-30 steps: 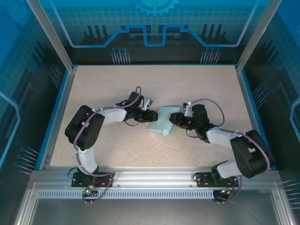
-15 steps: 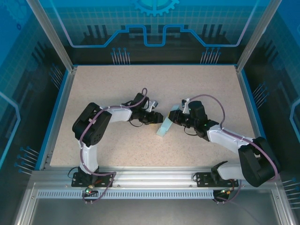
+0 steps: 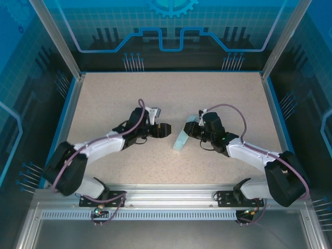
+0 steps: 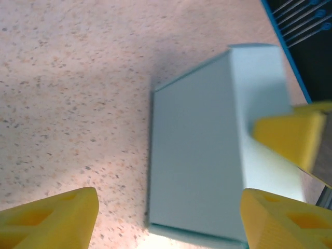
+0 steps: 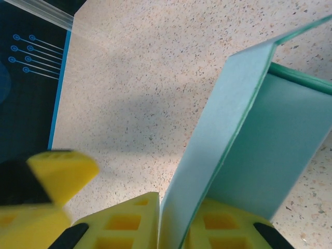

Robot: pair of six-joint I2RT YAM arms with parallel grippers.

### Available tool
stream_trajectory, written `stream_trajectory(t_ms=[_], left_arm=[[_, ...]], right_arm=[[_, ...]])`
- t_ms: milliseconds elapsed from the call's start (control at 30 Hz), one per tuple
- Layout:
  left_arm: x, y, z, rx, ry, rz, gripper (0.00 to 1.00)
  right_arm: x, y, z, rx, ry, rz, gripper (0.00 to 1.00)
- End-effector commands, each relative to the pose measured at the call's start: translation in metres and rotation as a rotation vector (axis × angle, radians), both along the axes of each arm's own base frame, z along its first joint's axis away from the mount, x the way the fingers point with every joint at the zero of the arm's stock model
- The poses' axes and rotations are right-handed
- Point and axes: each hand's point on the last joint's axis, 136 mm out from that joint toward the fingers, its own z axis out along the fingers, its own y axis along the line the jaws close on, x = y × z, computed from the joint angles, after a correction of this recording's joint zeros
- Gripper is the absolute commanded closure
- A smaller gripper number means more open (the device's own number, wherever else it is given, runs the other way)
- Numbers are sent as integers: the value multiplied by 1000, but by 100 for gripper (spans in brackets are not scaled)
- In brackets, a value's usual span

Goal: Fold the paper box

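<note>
A small flat rectangular box of pale cyan thin card [image 3: 181, 138] is standing up on one edge near the middle of the speckled beige worktop [image 3: 104, 104], well apart from all four of its edges. In the top view it is showing as a narrow slanted strip, its far end leaning toward the right edge.

The right gripper [image 3: 190, 129] is reaching in from the right side and pinching the box. In the right wrist view its yellow fingertips [image 5: 129, 218] are sitting narrow on either side of one thin card panel, with a second, greener panel opening away behind it.

The left gripper [image 3: 165, 129] is hovering just beside the box on its left, not touching it. Its yellow fingertips [image 4: 57, 212] are standing wide apart and gripping nothing, with the broad face of the box lying ahead of them.
</note>
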Motion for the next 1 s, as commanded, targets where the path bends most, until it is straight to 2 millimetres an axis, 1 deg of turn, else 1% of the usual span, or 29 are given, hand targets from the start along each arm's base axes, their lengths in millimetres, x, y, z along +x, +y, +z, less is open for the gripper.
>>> stream_trajectory(t_ms=[0,67,200,433,567,633,733,833,900,967], left_arm=[[-19,-10,8,60,-164,-45,22],[-30,-20,10,89,-222,-98,20],[-38,-35,7,149,-310,-163,16],[-43,-67,-7,249,-409,-261,11],[-36,-76,-18,293,-445,-261,11],[-30,-78,-20,294,-465,-247,13],[-25,-81,-21,292,-490,-233,22],[-22,-85,-24,300,-498,-239,29],[-21,-85,-28,307,-499,-240,32],[-20,-82,-32,316,-501,-237,37]], right_arm=[[-6,-6,-24,-93,71,-23,82],[-5,-5,-24,-98,74,-22,82],[-3,-4,-25,-99,78,-23,82],[-1,-3,-21,-103,74,-19,83],[0,-4,-20,-102,72,-22,83],[0,-5,-20,-103,73,-26,82],[0,-5,-20,-100,74,-26,82],[-1,-7,-22,-96,81,-33,82],[0,-8,-21,-92,80,-37,82],[1,-10,-18,-84,77,-40,81]])
